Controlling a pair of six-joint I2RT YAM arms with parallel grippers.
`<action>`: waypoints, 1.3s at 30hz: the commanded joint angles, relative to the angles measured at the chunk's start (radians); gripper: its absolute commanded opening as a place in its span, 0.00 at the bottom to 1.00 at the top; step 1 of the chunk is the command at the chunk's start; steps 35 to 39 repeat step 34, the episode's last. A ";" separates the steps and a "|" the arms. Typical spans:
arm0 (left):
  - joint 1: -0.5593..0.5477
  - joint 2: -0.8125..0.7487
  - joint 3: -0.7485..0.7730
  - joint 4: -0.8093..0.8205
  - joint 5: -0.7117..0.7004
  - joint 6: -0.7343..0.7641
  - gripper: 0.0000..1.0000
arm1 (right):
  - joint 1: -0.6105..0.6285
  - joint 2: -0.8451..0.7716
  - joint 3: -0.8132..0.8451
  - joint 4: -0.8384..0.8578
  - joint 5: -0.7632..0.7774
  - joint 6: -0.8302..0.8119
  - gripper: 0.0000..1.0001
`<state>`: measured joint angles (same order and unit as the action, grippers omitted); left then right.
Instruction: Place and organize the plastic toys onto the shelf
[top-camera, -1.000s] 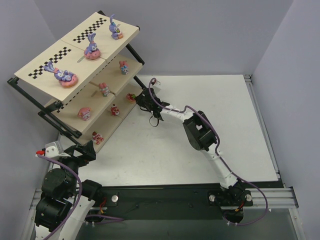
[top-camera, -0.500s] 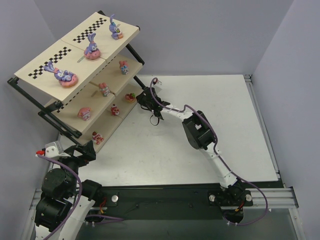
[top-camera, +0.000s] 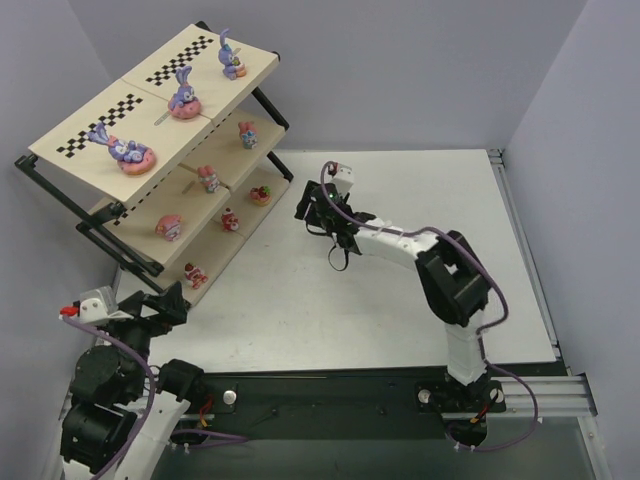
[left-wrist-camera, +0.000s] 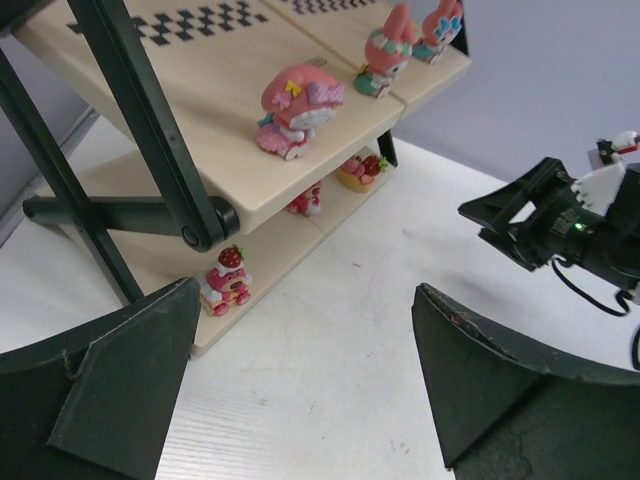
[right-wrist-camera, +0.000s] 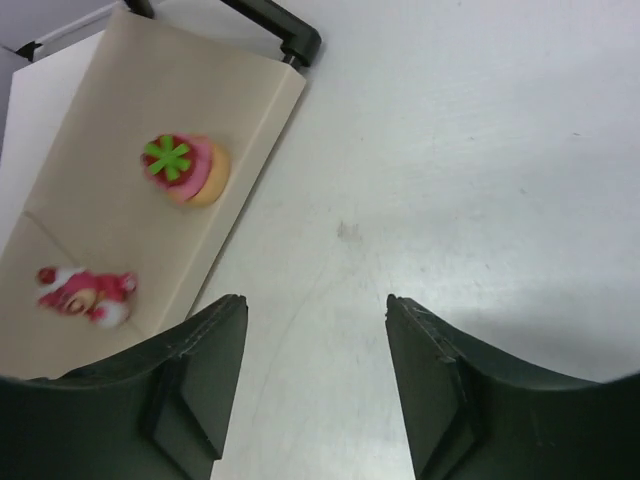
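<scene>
Overhead camera, high at the near edge, looks down on the whole white table (top-camera: 330, 300). Left wrist sits high, facing the slanted beige black-framed rack (left-wrist-camera: 230, 130); right wrist stares down on its bottom board. Both catch the pink strawberry-topped figurine (right-wrist-camera: 185, 168).

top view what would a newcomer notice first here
The slanted shelf at upper left, with three purple bunnies along its checkered top and small pink toys on the two tiers below. Next, the right hand, open and empty over the table, near the strawberry toy on the lowest tier.
</scene>
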<state>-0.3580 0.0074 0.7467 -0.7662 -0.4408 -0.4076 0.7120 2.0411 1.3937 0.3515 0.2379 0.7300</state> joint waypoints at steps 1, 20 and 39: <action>0.001 -0.052 0.106 -0.016 0.037 -0.010 0.96 | 0.064 -0.276 -0.096 -0.211 0.145 -0.083 0.61; -0.012 0.009 0.506 -0.329 0.160 -0.013 0.97 | 0.500 -1.059 -0.522 -0.609 0.552 0.034 0.69; -0.013 0.023 0.523 -0.370 0.188 -0.004 0.97 | 0.567 -1.202 -0.518 -0.668 0.546 0.006 0.72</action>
